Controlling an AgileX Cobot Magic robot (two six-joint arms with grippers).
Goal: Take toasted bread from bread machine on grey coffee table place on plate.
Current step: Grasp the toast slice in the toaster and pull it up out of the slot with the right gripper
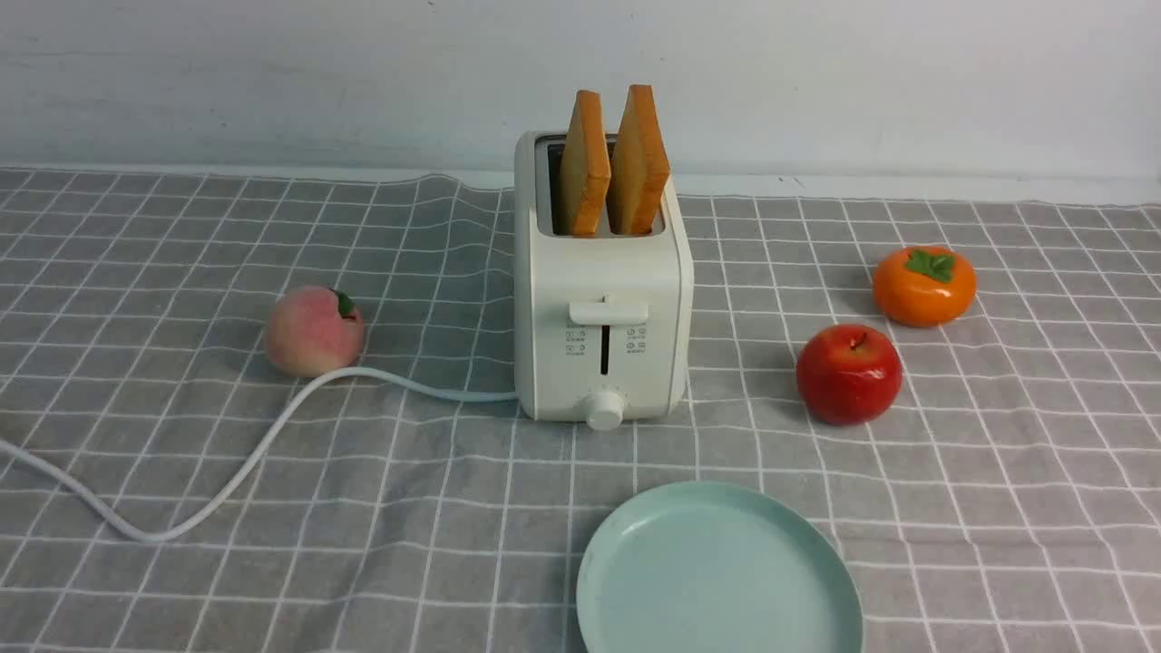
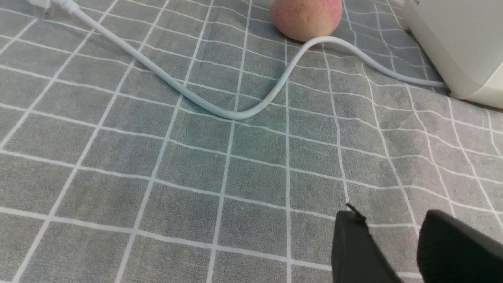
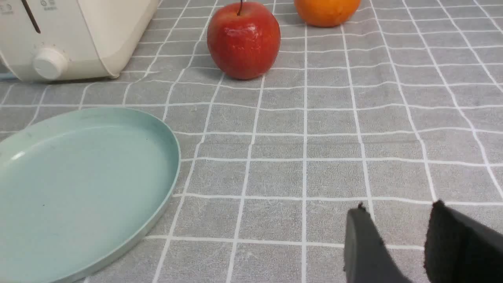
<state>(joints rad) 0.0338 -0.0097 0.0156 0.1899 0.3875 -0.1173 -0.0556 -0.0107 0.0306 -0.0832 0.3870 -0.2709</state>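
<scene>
Two slices of toasted bread [image 1: 612,163] stand upright in the slots of the cream-white bread machine [image 1: 603,308] at the middle of the grey coffee table [image 1: 181,408]. The pale green plate [image 1: 717,571] lies empty at the near edge, in front of the machine; it also shows in the right wrist view [image 3: 78,184]. My left gripper [image 2: 393,220] is open and empty above the cloth, well away from the machine. My right gripper [image 3: 397,212] is open and empty above the cloth beside the plate. Neither arm shows in the front view.
A peach [image 1: 313,331] sits left of the machine, touching its white cord [image 1: 227,472], which trails to the left edge. A red apple [image 1: 848,374] and an orange persimmon [image 1: 923,286] sit to the right. A white wall stands behind the table.
</scene>
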